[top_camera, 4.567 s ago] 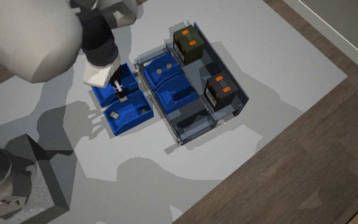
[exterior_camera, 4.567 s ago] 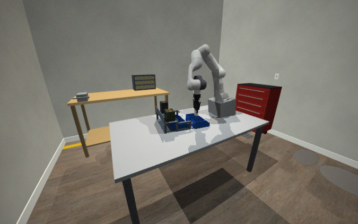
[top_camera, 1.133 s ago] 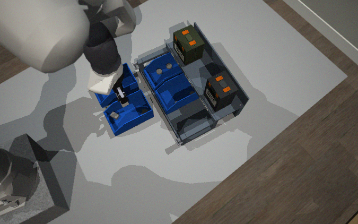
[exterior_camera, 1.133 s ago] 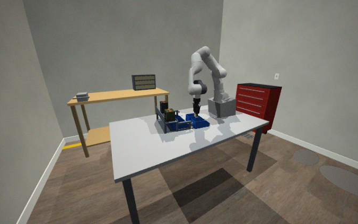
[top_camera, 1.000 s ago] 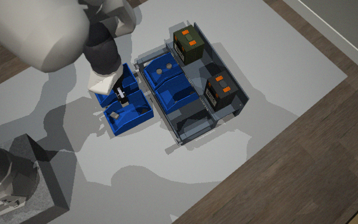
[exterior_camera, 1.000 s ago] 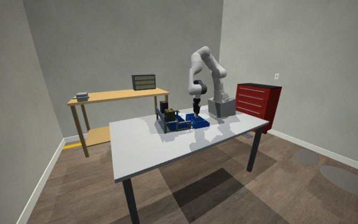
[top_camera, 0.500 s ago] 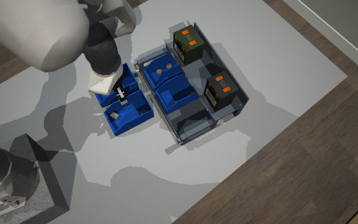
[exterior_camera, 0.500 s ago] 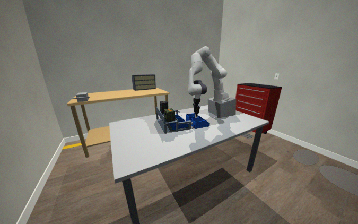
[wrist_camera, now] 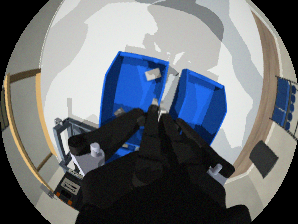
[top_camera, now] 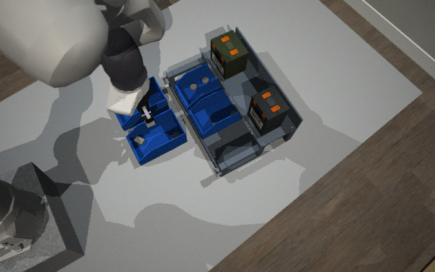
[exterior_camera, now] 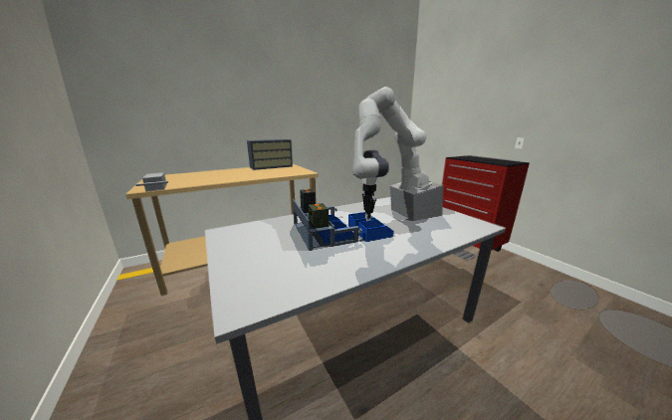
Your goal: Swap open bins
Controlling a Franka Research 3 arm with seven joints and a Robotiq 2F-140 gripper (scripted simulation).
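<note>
The tool [top_camera: 149, 122] [exterior_camera: 368, 217] [wrist_camera: 156, 105], black with pale tips, is pressed together on the thin side wall of your parts bin [top_camera: 156, 136] [exterior_camera: 357, 219] [wrist_camera: 131, 82]. This smooth blue tray, with sloped sides, sits on the smooth pale grey desk [top_camera: 164, 189] [exterior_camera: 275, 277] [wrist_camera: 90, 30] with a blocky grey piece [top_camera: 139, 140] [wrist_camera: 153, 74] inside. Just beside it, your empty bin [top_camera: 160, 98] [exterior_camera: 378, 230] [wrist_camera: 200, 102], matching blue, stands on the desk, outside the slate-grey shelf [top_camera: 270, 74] [exterior_camera: 310, 242] [wrist_camera: 60, 145].

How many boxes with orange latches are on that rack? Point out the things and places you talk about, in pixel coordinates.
2: an olive-green box [top_camera: 230, 57] [exterior_camera: 319, 217] and a dark grey box [top_camera: 268, 111] [exterior_camera: 307, 200] [wrist_camera: 70, 186], both on the grey rack's [top_camera: 294, 118] [exterior_camera: 310, 241] [wrist_camera: 59, 148] raised rear part. None seems hidden.
</note>
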